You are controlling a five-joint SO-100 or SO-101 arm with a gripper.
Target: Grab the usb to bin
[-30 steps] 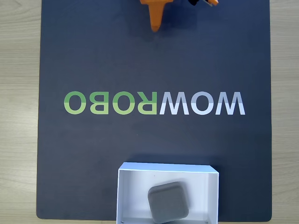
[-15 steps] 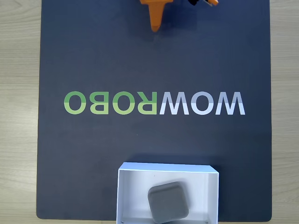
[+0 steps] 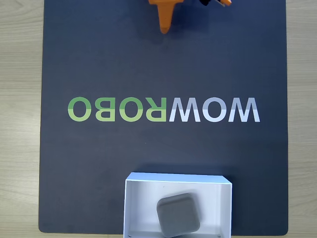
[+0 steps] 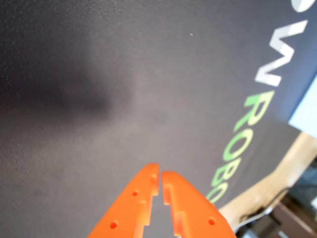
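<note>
a dark mat (image 3: 163, 69) fills most of the fixed view, with a strip of pale wooden table (image 3: 20, 119) down the left and right edges. across the middle of the frame runs the mat's printed logo (image 3: 163, 109), seen upside down, green letters on the left half and pale grey on the right. the bin (image 3: 141, 206), a white shallow box, sits at the bottom centre of the frame on the mat, its lower wall cut off by the frame edge. the usb (image 3: 179, 214), a rounded grey block, lies flat inside the bin, about midway across the box and turned slightly askew to its walls. the orange gripper (image 3: 164, 30) pokes in at the top centre of the frame, well apart from the bin, its tip pointing down toward the logo. in the wrist view the gripper (image 4: 160, 174) rises from the bottom centre above bare mat, its two orange fingers pressed nearly together with only a thin slit between them and nothing held.
</note>
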